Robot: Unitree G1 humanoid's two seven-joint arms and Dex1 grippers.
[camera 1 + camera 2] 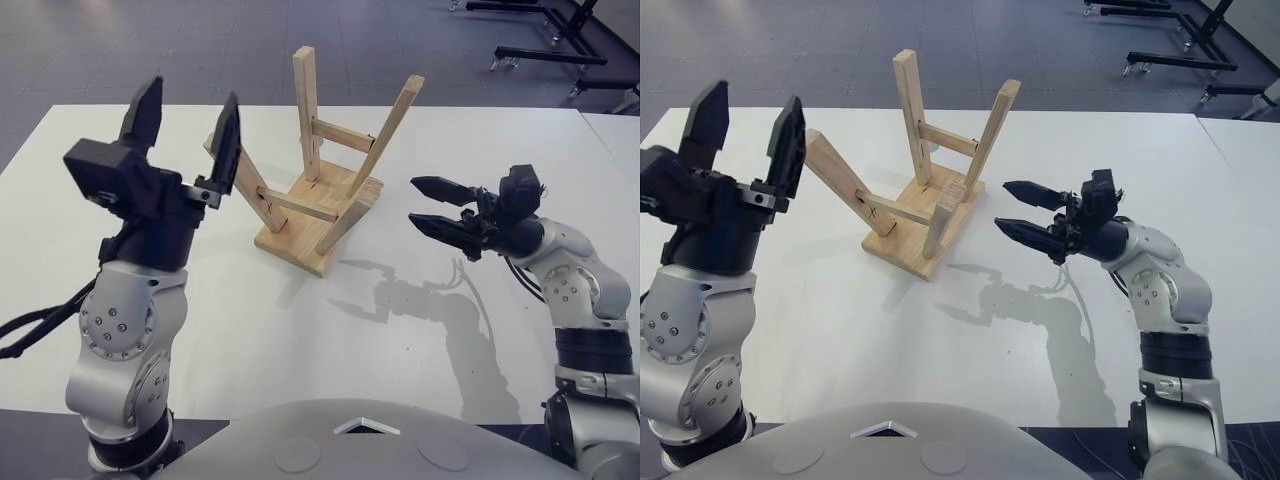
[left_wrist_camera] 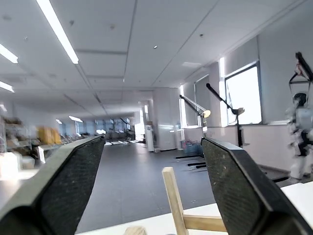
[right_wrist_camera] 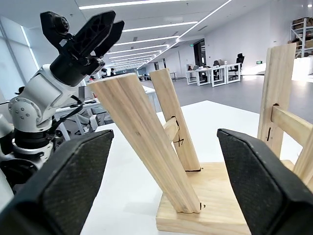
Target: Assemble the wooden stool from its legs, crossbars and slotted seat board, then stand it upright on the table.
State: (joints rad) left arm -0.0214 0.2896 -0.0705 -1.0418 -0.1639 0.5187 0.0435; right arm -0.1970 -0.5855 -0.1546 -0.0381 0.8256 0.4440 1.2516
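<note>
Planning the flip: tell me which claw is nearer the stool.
Right. The right claw sits just beside the stool, pointing at its seat edge; the left claw is raised, nearer the robot.

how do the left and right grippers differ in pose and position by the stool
The left gripper points upward; the right gripper points sideways at the upside-down stool. The left gripper is held higher, nearer the robot; the right gripper sits lower, clear of the stool. Both are open and empty.
</note>
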